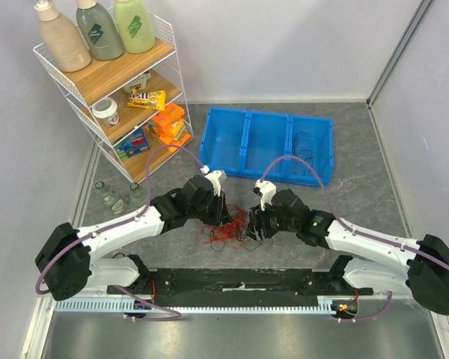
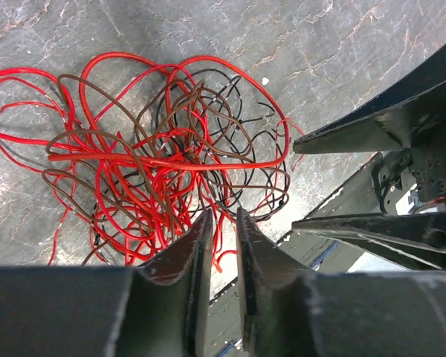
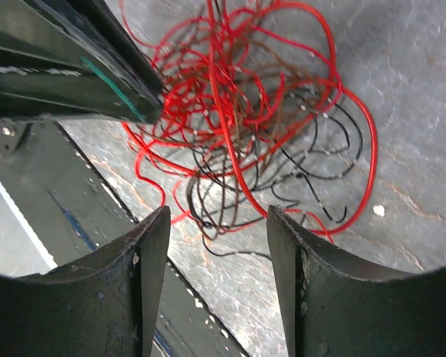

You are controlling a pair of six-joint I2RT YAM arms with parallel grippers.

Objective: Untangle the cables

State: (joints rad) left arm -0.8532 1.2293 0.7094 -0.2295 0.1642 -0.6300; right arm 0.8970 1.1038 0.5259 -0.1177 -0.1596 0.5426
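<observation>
The cables (image 1: 228, 228) lie in one loose tangle of red, brown and black wires on the grey table between my two grippers. My left gripper (image 1: 221, 215) hangs over the clump's left side. In the left wrist view its jaws (image 2: 224, 217) stand a narrow gap apart at the near rim of the cables (image 2: 156, 160), with a red loop showing beyond the gap and nothing clamped. My right gripper (image 1: 256, 228) is at the clump's right side. Its jaws (image 3: 218, 212) are part open just short of the cables (image 3: 245, 111), with nothing between them.
A blue three-compartment bin (image 1: 243, 123) stands behind, with a few black wires (image 1: 308, 146) in its right compartment. A wire shelf (image 1: 176, 63) with bottles and boxes is at the back left, and two bottles (image 1: 108, 196) stand beside it. The black base rail (image 1: 239, 280) runs along the near edge.
</observation>
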